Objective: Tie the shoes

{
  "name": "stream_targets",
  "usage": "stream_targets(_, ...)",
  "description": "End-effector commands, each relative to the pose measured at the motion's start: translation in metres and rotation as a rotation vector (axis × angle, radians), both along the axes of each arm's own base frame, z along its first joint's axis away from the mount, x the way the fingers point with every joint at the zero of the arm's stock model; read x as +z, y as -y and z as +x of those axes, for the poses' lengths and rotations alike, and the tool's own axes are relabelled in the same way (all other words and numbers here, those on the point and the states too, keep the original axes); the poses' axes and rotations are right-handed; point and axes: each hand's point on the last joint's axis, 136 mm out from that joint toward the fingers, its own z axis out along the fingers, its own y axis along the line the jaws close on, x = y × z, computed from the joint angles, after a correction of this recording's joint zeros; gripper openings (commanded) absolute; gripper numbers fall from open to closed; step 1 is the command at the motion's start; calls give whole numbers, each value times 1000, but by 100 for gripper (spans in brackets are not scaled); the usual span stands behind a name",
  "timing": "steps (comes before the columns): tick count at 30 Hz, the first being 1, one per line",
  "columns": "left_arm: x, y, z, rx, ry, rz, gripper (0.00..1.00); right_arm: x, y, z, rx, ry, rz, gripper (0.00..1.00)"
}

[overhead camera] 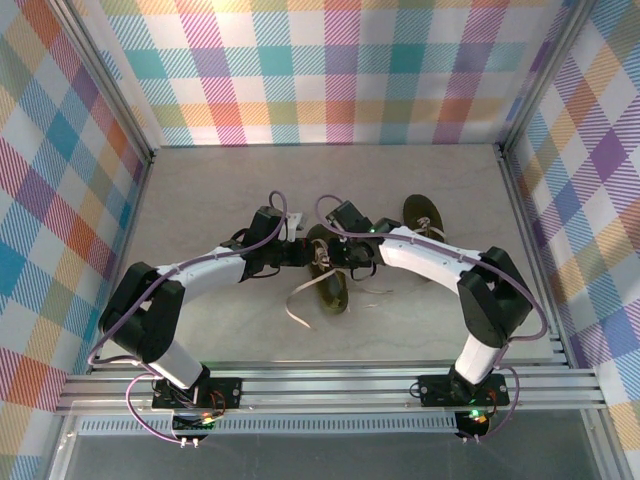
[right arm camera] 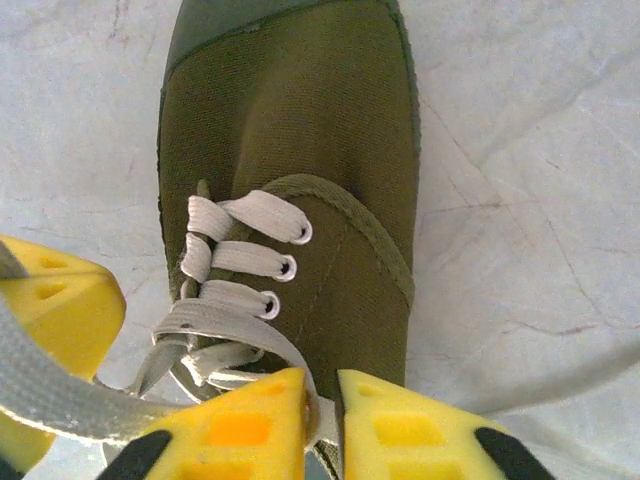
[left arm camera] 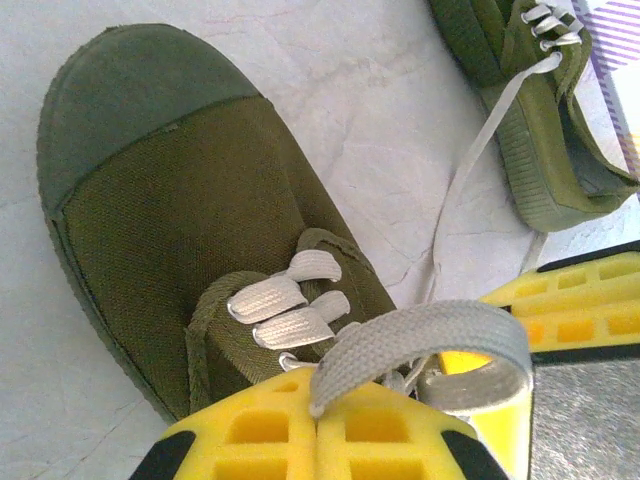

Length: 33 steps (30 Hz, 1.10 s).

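Two dark olive shoes lie on the table. One shoe sits in the middle under both grippers; the other shoe lies to its right. My left gripper is shut on a pale grey lace that arches over to the knot area. My right gripper hovers over the same shoe's tongue, its jaws a little apart, with a lace loop running down into the gap against one finger.
A loose lace end trails on the table toward the near side. The second shoe's lace runs across the pale surface. Checked walls enclose the table on three sides, and a metal rail lines the near edge.
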Motion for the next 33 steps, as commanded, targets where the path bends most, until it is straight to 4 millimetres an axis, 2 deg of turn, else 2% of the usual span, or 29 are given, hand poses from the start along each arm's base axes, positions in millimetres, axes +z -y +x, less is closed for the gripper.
stream_targets(1, 1, 9, -2, -40, 15, -21, 0, 12, -6, 2, -16, 19, 69, 21)
stream_targets(9, 0, 10, -5, -49, 18, -10, 0, -3, -12, 2, -9, -24, 58, 24)
stream_targets(15, -5, 0, 0, 0, 22, 51, 0, -11, 12, 0, -58, -32, -55, 20)
stream_targets(19, -11, -7, 3, 31, 20, 92, 0, -8, 27, -3, -81, -11, -104, 16)
stream_targets(25, -12, -8, 3, 35, 17, 99, 0, -11, 31, -5, -70, -15, -126, 11)
stream_targets(28, -10, -5, 1, 17, 16, 80, 0, -6, 28, -5, -70, 0, -99, 10)
stream_targets(30, -7, 0, -1, -6, 15, 57, 0, 4, 19, -4, -47, 39, -20, 10)
stream_targets(33, -4, 6, -1, -27, 18, 37, 0, 20, 7, -6, -43, 75, 105, 17)
